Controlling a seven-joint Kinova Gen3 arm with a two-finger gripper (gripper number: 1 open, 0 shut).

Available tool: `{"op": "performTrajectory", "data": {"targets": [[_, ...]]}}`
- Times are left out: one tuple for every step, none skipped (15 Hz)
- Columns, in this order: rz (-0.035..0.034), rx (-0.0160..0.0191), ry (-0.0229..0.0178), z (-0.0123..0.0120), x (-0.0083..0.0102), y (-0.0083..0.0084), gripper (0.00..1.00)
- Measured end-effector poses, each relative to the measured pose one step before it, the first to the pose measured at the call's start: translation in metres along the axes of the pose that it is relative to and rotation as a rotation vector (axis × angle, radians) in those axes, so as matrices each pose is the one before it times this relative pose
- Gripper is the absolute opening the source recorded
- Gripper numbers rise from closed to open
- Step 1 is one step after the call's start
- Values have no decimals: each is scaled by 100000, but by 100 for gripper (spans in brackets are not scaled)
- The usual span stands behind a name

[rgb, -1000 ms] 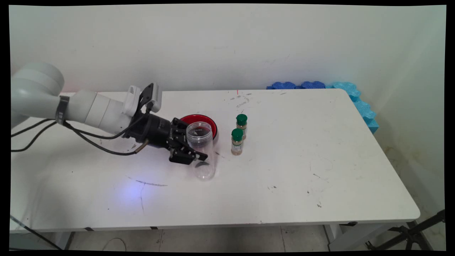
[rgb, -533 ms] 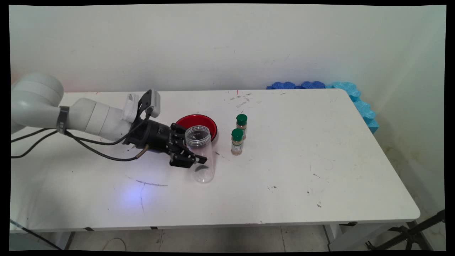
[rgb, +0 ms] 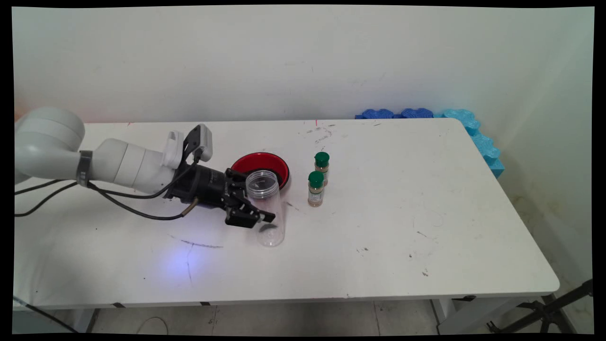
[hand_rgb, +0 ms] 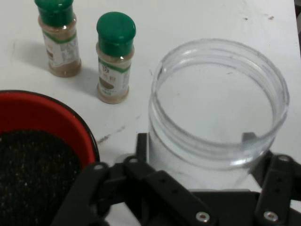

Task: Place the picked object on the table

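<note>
My gripper (rgb: 265, 214) is shut on a clear, lidless plastic jar (rgb: 266, 188), which stands upright and empty left of the table's middle. In the hand view the jar (hand_rgb: 218, 89) fills the right half, with the gripper (hand_rgb: 195, 155) clasping its lower wall from both sides. A red bowl (rgb: 265, 162) with a dark inside sits just behind the jar, seen in the hand view as the red bowl (hand_rgb: 42, 117) at lower left. Two green-capped spice bottles (rgb: 316, 188) (rgb: 322, 166) stand to the jar's right; the same spice bottles (hand_rgb: 113, 56) (hand_rgb: 59, 40) are in the hand view's upper left.
Blue foam pieces (rgb: 468, 124) lie along the table's far right corner against the wall. The white table (rgb: 426, 213) bears scuff marks. Black cables (rgb: 123, 206) hang from the arm above the left part of the table.
The arm has sunk and drawn slightly left, carrying the jar lower and nearer the table's front. The bowl and bottles have not moved.
</note>
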Motion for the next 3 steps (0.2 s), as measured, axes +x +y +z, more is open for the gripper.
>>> {"op": "performTrajectory", "data": {"targets": [[-92,-33,301,19,-94,46,100],[-30,-36,165,12,-65,33,100],[-25,-23,176,4,-72,36,100]]}}
